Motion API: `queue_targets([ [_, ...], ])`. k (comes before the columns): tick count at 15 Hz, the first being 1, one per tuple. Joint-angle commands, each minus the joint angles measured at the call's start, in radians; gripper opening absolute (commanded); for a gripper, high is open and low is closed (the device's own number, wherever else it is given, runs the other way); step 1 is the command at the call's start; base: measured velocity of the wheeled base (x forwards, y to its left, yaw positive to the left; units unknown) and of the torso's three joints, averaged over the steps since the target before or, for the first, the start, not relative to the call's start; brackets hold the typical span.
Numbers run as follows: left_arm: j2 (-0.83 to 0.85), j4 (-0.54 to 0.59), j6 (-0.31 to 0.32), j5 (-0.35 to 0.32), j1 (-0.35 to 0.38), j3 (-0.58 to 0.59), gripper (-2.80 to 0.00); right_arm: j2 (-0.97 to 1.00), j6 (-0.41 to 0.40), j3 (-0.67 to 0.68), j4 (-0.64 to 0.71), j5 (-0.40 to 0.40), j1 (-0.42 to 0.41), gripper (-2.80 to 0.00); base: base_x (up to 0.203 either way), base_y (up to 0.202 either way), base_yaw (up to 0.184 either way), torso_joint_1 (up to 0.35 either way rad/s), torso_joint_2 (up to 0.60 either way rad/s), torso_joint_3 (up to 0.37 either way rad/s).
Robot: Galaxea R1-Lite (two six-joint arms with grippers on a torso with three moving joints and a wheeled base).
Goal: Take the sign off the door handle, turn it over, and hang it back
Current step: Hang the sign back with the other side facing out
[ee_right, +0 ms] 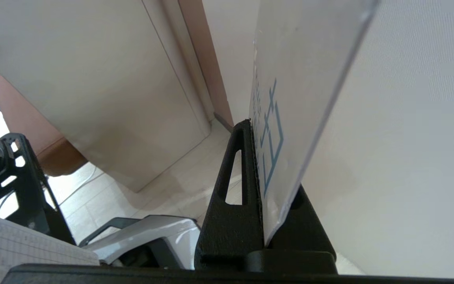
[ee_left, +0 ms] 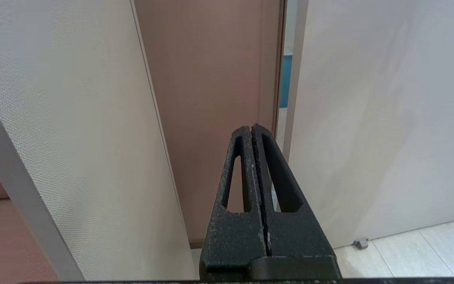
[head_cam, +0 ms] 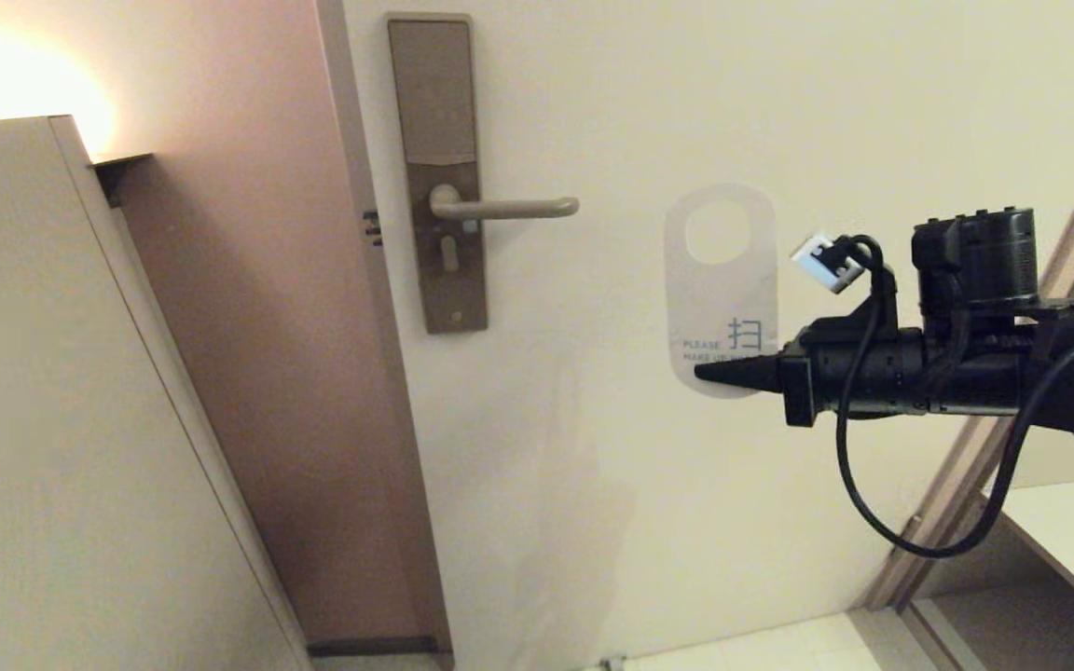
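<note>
In the head view, the flat white card sign with rounded ends and an oval hole (head_cam: 722, 289) is held up in front of the pale door, well to the right of the slim bronze-grey metal door handle (head_cam: 504, 207). The white "PLEASE MAKE UP" side is shown, so the turning looks done. The black right gripper (head_cam: 719, 373) is pinched on the bottom edge of the sign, and its jaws are pressed together on the card. The handle is bare, so the hanging step seems to be next. To do it well, the sign should be carried left until its oval hole sits just past the handle's round tip, then slid along the bar and let go only when it hangs.

In the left wrist view, the black left gripper (ee_left: 252, 130) is seen parked low near the door edge, with its jaws pressed together on nothing.

In the right wrist view, the sign is seen clamped between the two black fingers (ee_right: 233, 177). The grip is only on the bottom edge, so the card could bend or tilt; slow, level moving is needed.
</note>
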Motion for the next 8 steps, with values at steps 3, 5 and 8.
queue_targets([
  [3,0.000,0.000,0.000,0.000,0.000,0.000,-2.80,0.023,-0.006,-0.089,0.114,0.000,0.020,-2.80,0.000,0.000,0.000,0.000,0.00,0.000],
  [5,0.000,0.000,-0.001,0.000,0.000,0.000,-2.80,0.030,-0.001,-0.124,0.127,-0.001,0.039,-2.80,0.000,0.000,0.000,0.000,0.00,0.000],
  [8,0.000,0.000,0.000,0.000,0.000,0.000,-2.80,0.040,0.002,-0.171,0.128,-0.003,0.074,-2.80,0.000,0.000,0.000,0.000,0.00,0.000],
])
